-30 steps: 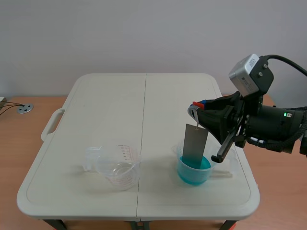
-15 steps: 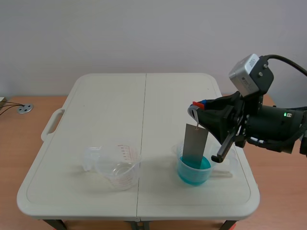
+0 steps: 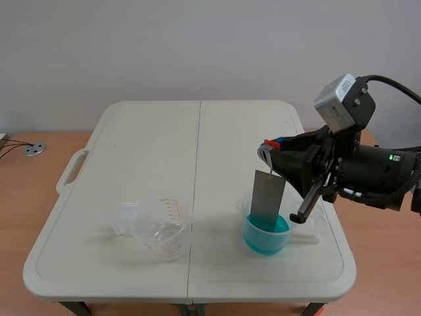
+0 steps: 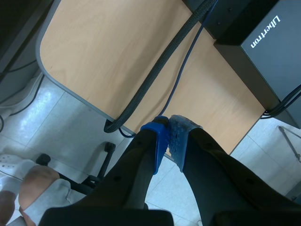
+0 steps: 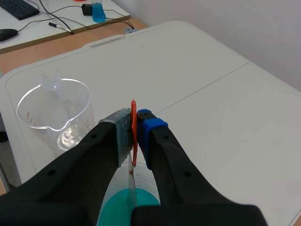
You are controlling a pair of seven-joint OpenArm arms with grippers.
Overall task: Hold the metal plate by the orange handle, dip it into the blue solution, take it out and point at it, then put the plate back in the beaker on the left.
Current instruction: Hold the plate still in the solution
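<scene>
Handle (image 5: 133,112) is pinched by right gripper (image 5: 135,124), plate (image 3: 267,197) dipped in solution (image 3: 268,239). Left gripper (image 4: 169,135) is closed, empty. Pointing and return to nine-o'clock beaker (image 3: 162,230) are awaited.

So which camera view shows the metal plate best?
The scene view: the metal plate hangs with its flat face showing, lower end in the blue solution. The right wrist view gives only its thin edge under the orange handle. The left wrist view misses it.

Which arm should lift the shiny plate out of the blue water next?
Right. The right end effector is shut on the orange handle, with the metal plate hanging into the blue solution. The left end effector is shut on nothing, aimed at the floor.
</scene>
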